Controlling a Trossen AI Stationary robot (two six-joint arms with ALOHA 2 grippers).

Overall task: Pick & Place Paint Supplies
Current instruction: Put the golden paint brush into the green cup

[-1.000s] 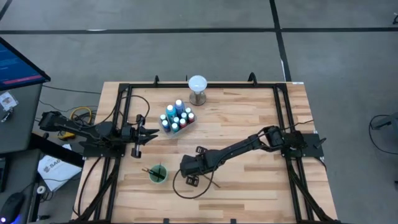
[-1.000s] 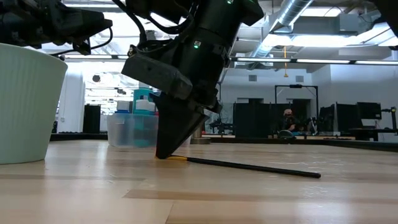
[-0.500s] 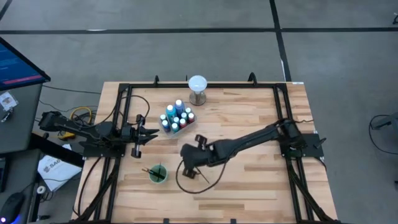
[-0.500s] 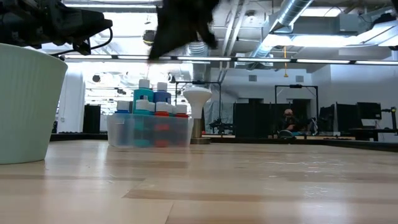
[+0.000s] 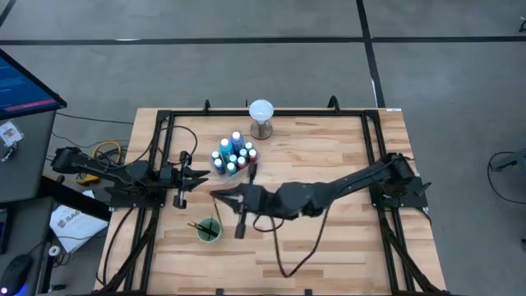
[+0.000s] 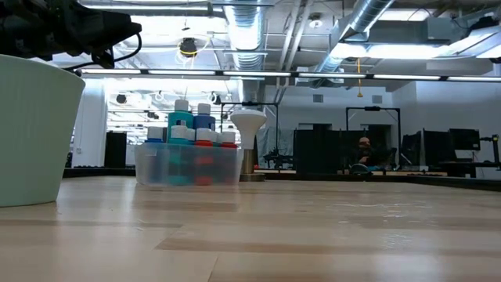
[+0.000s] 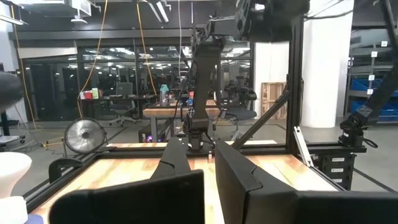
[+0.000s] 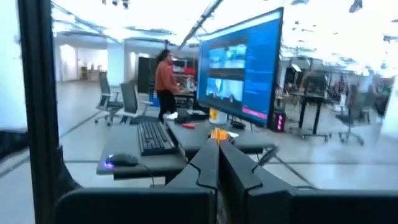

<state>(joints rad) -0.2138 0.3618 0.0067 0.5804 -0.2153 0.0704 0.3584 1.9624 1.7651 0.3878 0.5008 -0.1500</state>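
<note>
1. The right gripper (image 5: 220,195), raised above the table near the green cup (image 5: 209,230), is pinched shut on an orange-tipped brush (image 8: 218,134); the shaft shows too.
2. The left gripper (image 5: 200,174) waits closed at the table's left edge.
3. The paint bottles (image 5: 233,154) cluster in a clear tray (image 6: 188,164), partly blurred.

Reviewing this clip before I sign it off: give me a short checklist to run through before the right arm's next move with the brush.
1. Right gripper shut on the brush: ok, its orange tip shows between the closed fingers in the right wrist view.
2. Brush lifted off the table: ok, no brush lies on the wood in the low view.
3. Right gripper above the green cup: not ok, in the high view it sits beside the cup.
4. Room in the cup: cannot tell; at least one brush already stands in it.
5. Left gripper out of the way: ok, parked shut at the table's left edge.
6. Bin of paint bottles undisturbed: ok.
</note>
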